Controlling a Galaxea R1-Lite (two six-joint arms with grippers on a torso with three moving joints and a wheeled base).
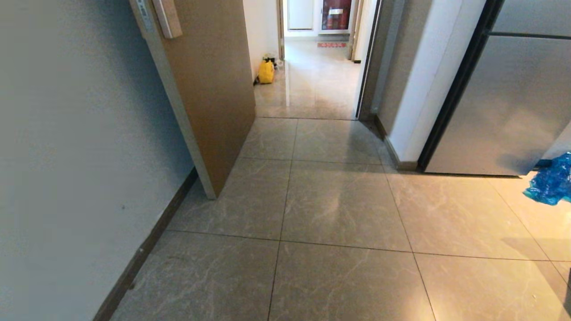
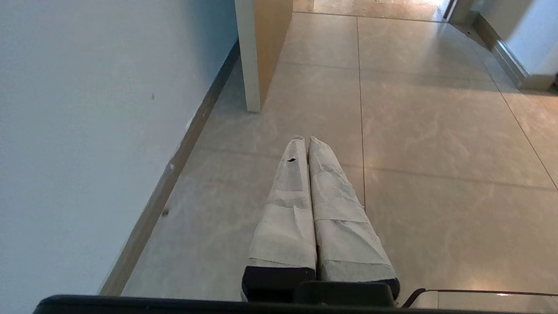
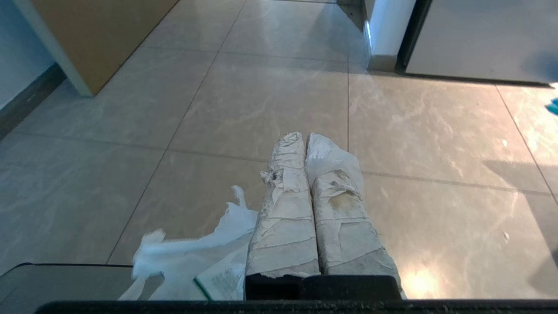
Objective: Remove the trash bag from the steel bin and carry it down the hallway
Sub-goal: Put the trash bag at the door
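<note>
Print on the trash bag (image 3: 220, 274) beside the right gripper (image 3: 305, 139) is unreadable.

1. Wide stretch of glossy tiled floor (image 1: 339, 214) ahead, open from the near edge to the doorway.
2. On the left, bounded by a plain wall (image 1: 67, 156) with a dark baseboard (image 1: 147, 245).
3. Tan door (image 1: 209, 89) standing open, angled out from that wall, its lower edge jutting onto the tiles and narrowing the left side.
4. On the right, a white wall corner (image 1: 424, 89) and a grey steel panel (image 1: 504, 102) hemming in the path.
5. Crumpled blue plastic (image 1: 551, 180) at the far right edge, off the central path.
6. Beyond the opening, the hallway (image 1: 312, 84) open down its middle; yellow bag (image 1: 266, 71) against its left wall.
</note>
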